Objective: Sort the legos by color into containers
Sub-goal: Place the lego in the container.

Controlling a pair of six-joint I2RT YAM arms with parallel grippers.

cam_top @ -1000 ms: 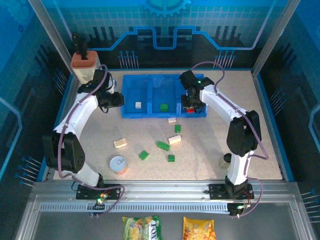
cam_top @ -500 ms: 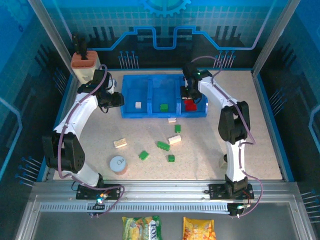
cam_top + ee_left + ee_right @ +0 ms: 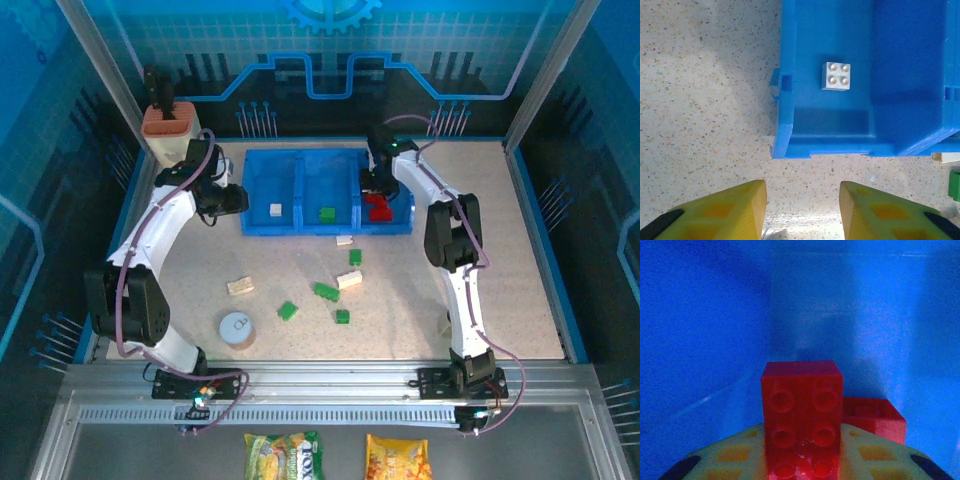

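Observation:
The blue three-compartment tray (image 3: 300,229) lies at the back of the table. Its left compartment holds a cream lego (image 3: 276,210) (image 3: 836,76), the middle a green lego (image 3: 327,214), the right a red lego (image 3: 380,212) (image 3: 875,417). My right gripper (image 3: 377,193) (image 3: 802,460) reaches into the right compartment, opening around another red lego (image 3: 802,415) that stands between its fingers. My left gripper (image 3: 238,200) (image 3: 802,210) hovers over bare table just off the tray's left front corner (image 3: 782,135), open and holding nothing. Several green and cream legos (image 3: 326,291) lie loose in front of the tray.
A white-topped can (image 3: 236,326) stands near the front left, next to a cream lego (image 3: 240,286). A beige holder with an orange top (image 3: 165,120) sits at the back left corner. Blue walls close in the table.
My right arm has swung its elbow back and left, and its gripper has gone deeper into the right compartment with the red lego. The left arm has stayed still.

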